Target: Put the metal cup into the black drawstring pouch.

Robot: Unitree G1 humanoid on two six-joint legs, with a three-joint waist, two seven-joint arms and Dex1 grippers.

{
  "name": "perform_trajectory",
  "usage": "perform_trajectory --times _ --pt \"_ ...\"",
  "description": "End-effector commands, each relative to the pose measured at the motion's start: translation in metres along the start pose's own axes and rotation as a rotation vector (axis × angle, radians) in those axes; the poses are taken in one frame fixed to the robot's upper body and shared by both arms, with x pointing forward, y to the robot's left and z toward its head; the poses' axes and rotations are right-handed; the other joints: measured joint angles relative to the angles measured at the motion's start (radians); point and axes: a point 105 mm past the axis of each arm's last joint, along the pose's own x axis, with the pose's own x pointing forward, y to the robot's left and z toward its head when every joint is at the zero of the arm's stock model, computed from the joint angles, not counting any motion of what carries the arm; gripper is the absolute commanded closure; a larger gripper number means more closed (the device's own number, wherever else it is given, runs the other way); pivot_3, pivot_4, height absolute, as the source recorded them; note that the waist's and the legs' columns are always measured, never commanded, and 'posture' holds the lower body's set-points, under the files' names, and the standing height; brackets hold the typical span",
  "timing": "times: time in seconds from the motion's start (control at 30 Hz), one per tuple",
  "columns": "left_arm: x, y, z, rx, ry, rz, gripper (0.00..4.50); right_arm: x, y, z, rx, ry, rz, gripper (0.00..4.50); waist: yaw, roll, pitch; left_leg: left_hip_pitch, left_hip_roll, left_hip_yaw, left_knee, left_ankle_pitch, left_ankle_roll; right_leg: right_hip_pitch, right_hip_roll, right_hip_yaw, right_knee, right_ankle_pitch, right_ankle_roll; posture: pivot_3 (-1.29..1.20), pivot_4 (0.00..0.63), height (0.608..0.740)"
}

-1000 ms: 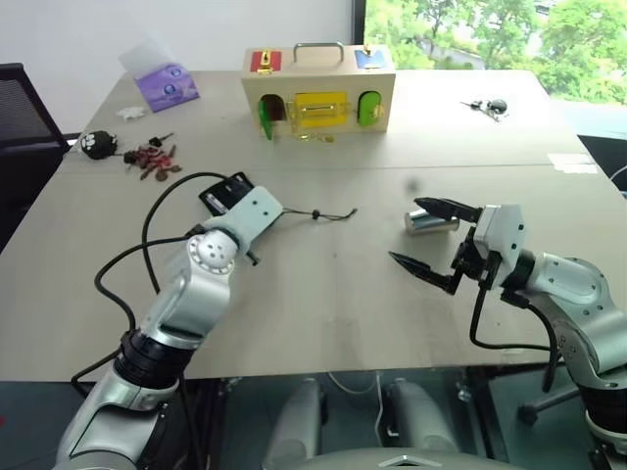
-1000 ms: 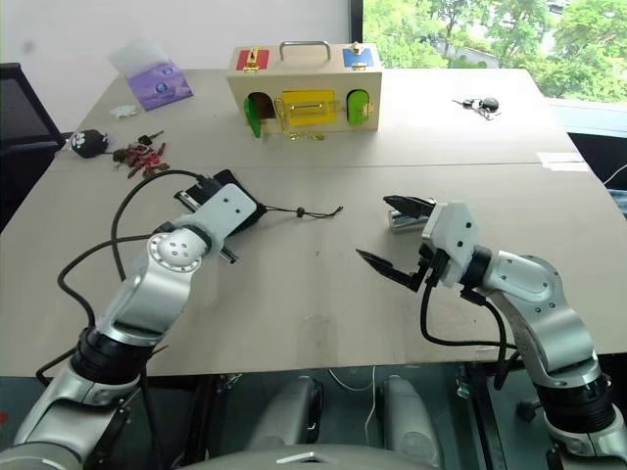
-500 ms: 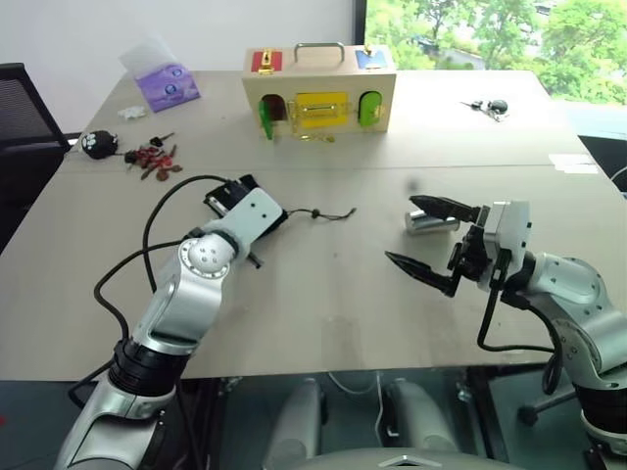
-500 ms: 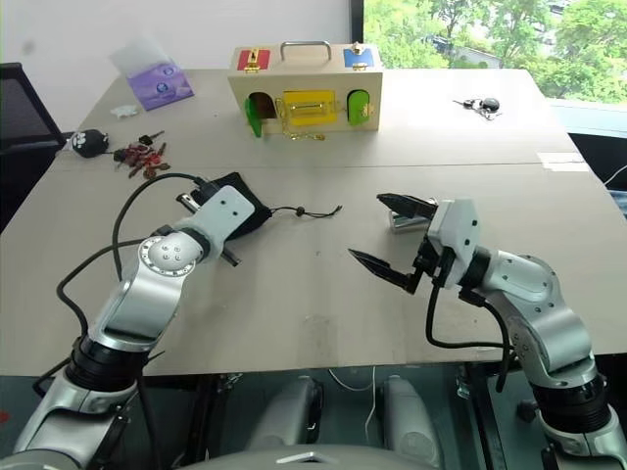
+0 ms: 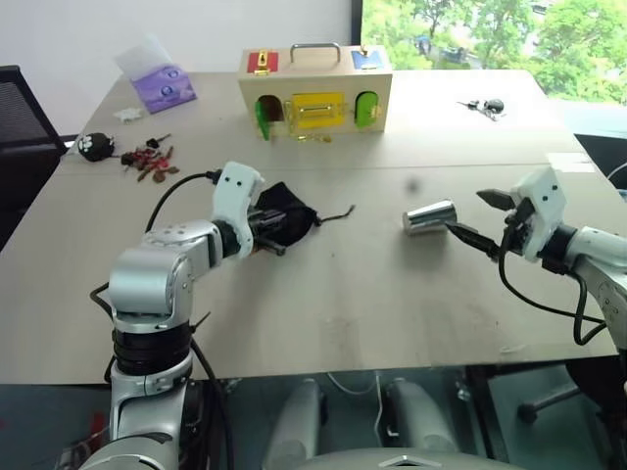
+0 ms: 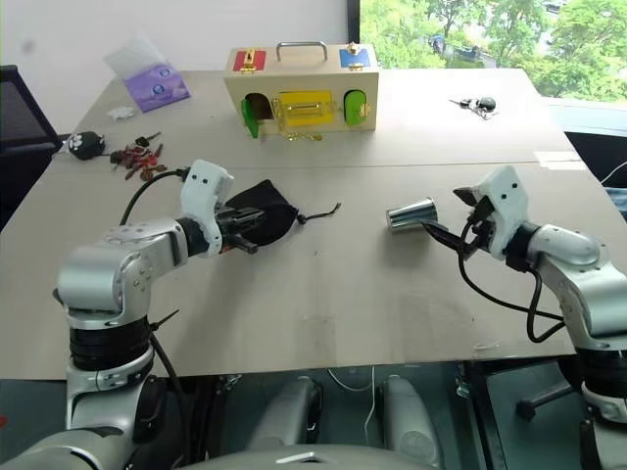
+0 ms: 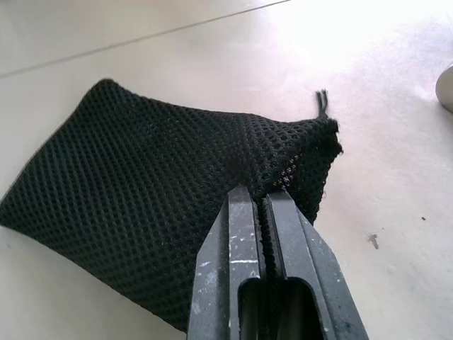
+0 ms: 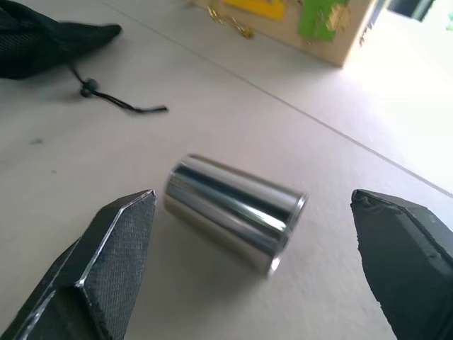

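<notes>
Left pincer (image 7: 263,212) clamps a fold of the black drawstring pouch (image 5: 284,221), lying on the desk (image 5: 323,313) left of center. Metal cup (image 5: 429,217) lies on its side, center-right. Right pincer (image 8: 255,262) spread wide, fingers apart from cup w/o touching.

Wooden latch box (image 5: 315,93) at table's (image 5: 323,294) far side, purple packet (image 5: 162,86), keys (image 5: 147,162), black-and-white toy (image 5: 96,146)

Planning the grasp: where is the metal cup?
The metal cup lies on its side on the table, right of centre, just ahead of the open right hand.
</notes>
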Motion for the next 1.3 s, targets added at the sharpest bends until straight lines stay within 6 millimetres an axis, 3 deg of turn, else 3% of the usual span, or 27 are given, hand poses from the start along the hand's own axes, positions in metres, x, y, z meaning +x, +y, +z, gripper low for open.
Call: perform_trajectory --times 0.03,0.23,0.37,0.57,0.7,0.87,1.0,1.13,1.3 --pt "-0.005 0.0 0.006 -0.038 -0.022 -0.015 4.48 0.005 -0.009 0.002 0.025 0.016 0.034 0.0 0.001 0.0 0.0 0.0 0.0 0.0 0.0 0.0 0.0 0.0 0.0 0.0 0.0 0.0 0.0 0.0 0.15 0.74" --pt "-0.007 0.0 0.01 -0.053 -0.037 -0.021 4.48 0.028 -0.017 -0.006 0.116 0.047 0.094 0.0 0.002 0.0 0.0 0.0 0.0 0.0 0.0 0.0 0.0 0.0 0.0 0.0 0.0 0.0 0.0 0.0 0.15 0.74" --pt "-0.01 0.0 0.011 -0.05 -0.044 -0.004 4.48 0.039 -0.012 -0.01 0.15 0.081 0.164 0.0 0.002 0.0 0.0 0.0 0.0 0.0 0.0 0.0 0.0 0.0 -0.001 0.0 -0.001 0.0 0.0 0.0 0.15 0.74" --pt "-0.016 0.0 0.01 -0.079 -0.056 0.008 4.5 0.047 0.001 -0.009 0.163 0.086 0.25 2.49 0.003 0.0 0.0 0.0 0.0 -0.001 0.0 0.0 0.0 0.0 -0.001 0.0 -0.001 0.0 0.0 0.0 0.15 0.74" --pt "-0.018 -0.002 0.007 -0.153 -0.052 -0.009 4.5 0.048 0.015 -0.002 0.141 0.037 0.312 4.44 0.003 0.0 0.0 0.0 0.0 -0.002 0.0 0.0 0.0 0.0 -0.001 0.0 -0.001 0.0 0.0 0.0 0.15 0.74" --pt "-0.014 -0.012 0.006 -0.339 -0.054 -0.164 4.5 0.042 0.051 0.017 0.156 -0.085 0.424 4.48 0.005 0.0 0.0 -0.001 0.0 -0.003 0.0 0.0 0.0 0.0 -0.001 -0.001 -0.001 0.0 0.0 0.0 0.15 0.74" --pt "-0.008 -0.009 0.006 -0.456 -0.063 -0.229 4.5 0.03 0.084 0.032 0.172 -0.164 0.501 4.48 0.005 0.0 0.0 -0.001 0.0 -0.004 0.0 0.0 0.0 0.0 -0.001 -0.001 -0.001 0.0 0.0 0.0 0.15 0.74" --pt "-0.003 -0.01 0.007 -0.444 -0.021 -0.242 4.5 0.021 0.116 0.047 0.184 -0.219 0.585 4.48 0.004 0.0 0.0 0.0 0.0 -0.005 0.0 0.0 0.0 0.0 -0.001 0.0 0.0 0.0 0.0 0.0 0.15 0.74" --pt "0.004 -0.019 0.014 -0.42 0.006 -0.287 4.5 0.042 0.14 0.041 0.135 -0.181 0.559 4.48 0.005 0.0 0.0 0.0 0.0 -0.006 0.0 0.0 0.0 0.0 -0.001 -0.001 0.0 0.0 0.0 0.0 0.15 0.74"
